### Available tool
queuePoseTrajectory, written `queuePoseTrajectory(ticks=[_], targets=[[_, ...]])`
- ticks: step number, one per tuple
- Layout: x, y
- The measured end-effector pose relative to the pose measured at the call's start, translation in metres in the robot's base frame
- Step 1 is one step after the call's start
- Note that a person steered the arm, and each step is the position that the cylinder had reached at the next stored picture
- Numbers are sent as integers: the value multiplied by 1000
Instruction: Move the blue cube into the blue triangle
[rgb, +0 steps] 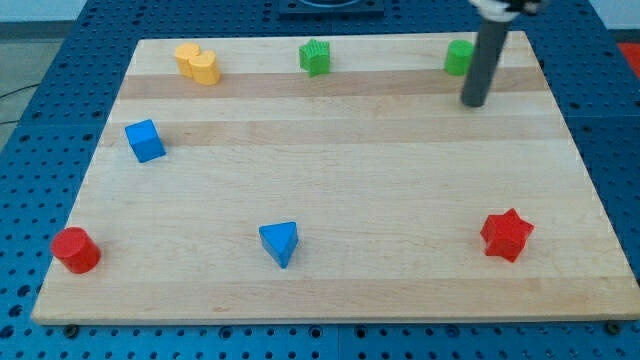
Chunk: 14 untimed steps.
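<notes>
The blue cube (145, 140) sits near the left edge of the wooden board (330, 170), in its upper half. The blue triangle (280, 243) lies lower, left of centre, well apart from the cube. My tip (474, 102) is at the view's upper right, far from both blue blocks. The dark rod rises from it and partly hides a green block (458, 57) just to its upper left.
A yellow heart-like block (197, 63) and a green star-like block (315, 56) sit along the top edge. A red cylinder (76, 249) is at the lower left corner. A red star (506, 235) is at the lower right.
</notes>
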<state>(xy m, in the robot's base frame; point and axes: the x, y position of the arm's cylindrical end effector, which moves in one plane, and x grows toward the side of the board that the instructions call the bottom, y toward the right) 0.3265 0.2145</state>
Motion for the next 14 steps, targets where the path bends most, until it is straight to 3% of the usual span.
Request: queuePoseTrajectory(ticks=[1, 2, 4, 5, 6, 7, 8, 9, 10, 12, 13, 14], targets=[[-35, 34], [-76, -15], [-90, -168], [-79, -155], [8, -147], [35, -200], [35, -300], [32, -361], [22, -364], [18, -471], [62, -467], [105, -397]])
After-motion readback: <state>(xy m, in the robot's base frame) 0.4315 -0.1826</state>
